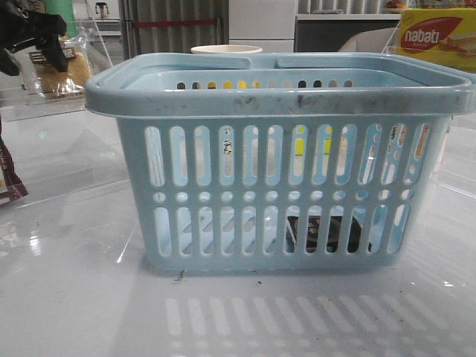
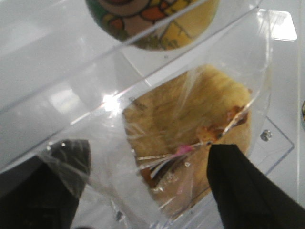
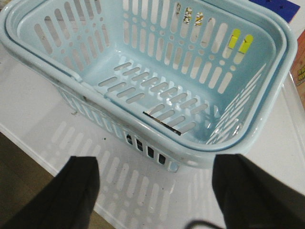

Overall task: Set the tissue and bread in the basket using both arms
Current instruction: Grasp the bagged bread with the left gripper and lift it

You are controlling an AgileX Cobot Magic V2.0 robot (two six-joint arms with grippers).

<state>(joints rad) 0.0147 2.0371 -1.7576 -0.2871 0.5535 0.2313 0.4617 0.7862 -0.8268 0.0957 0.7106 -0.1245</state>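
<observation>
The light blue basket (image 1: 282, 97) stands mid-table; the right wrist view shows its floor (image 3: 157, 90) mostly bare. The tissue, a low dark pack (image 1: 327, 234), shows through the lower right slots. Its thin edge (image 3: 162, 122) lies by the near wall under the rim, apparently inside the basket. The bread (image 1: 63, 71), golden in a clear bag, lies in a clear bin at the far left. My left gripper (image 1: 41, 41) is open just above it. In the left wrist view, the gripper (image 2: 147, 148) straddles the bread (image 2: 190, 109). My right gripper (image 3: 156, 162) is open and empty over the table beside the basket.
A yellow-and-red nabati box (image 1: 435, 37) stands at the back right. A dark red packet (image 1: 9, 178) lies at the left edge. A pale cup rim (image 1: 226, 49) shows behind the basket. A round colourful lid (image 2: 152, 19) lies beyond the bread. The table edge (image 3: 28, 138) runs near my right gripper.
</observation>
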